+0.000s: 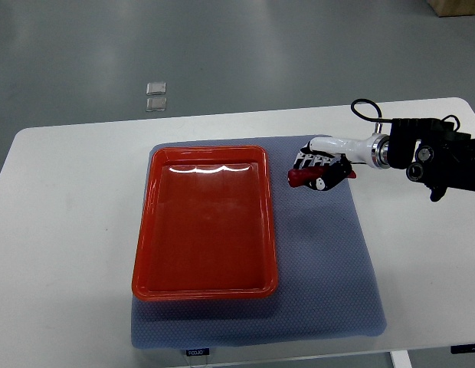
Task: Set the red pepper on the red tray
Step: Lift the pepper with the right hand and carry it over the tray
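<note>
Currently right hand curled around red pepper, fingers closed on it. Pepper long axis roughly left-right, free end pointing left toward red tray. Partly hidden under the fingers, the left part and the right tip showing. Held over gray mat, just beside tray's upper right corner, not inside it.

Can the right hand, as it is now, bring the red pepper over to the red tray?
Probably yes. The right hand is closed around the red pepper, just right of the red tray, and only bare mat lies between them.
</note>
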You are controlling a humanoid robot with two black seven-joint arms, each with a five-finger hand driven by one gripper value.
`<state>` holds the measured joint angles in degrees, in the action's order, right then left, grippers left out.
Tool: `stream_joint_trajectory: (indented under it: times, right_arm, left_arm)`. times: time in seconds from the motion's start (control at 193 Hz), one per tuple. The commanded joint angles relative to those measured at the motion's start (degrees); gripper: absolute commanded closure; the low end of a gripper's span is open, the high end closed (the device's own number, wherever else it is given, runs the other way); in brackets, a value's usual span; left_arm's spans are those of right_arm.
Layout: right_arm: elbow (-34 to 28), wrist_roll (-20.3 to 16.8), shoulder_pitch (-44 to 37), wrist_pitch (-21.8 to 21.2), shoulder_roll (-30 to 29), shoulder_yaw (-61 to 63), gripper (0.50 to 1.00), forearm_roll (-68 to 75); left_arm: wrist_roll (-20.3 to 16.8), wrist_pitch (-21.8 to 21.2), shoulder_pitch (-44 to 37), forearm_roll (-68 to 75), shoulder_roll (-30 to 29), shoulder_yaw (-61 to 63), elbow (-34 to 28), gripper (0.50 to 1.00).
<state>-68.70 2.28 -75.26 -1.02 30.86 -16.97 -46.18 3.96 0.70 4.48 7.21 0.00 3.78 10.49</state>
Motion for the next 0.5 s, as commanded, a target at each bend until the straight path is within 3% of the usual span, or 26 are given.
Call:
stream_joint_trajectory:
  times: [0.0,0.317,0.493]
  right_arm:
    - [-0.03,0.01,-2.43,-0.21,-0.8,-0.08,1.0,1.45]
    - [2.26,0.01,-8.94,-0.39,-9.06,-0.96,1.0,6.63]
    - [6.3,0.18,-9.38,-0.12,-17.76,-0.96,1.0,8.57]
  left_arm:
    - [0.0,0.0,0.0,0.0,0.0,-0.01,0.15,0.5]
    - [0.0,0.0,0.09,0.0,0.0,-0.01,0.06,0.5]
    - [0.0,0.0,0.0,0.0,0.0,-0.01,0.06,0.5]
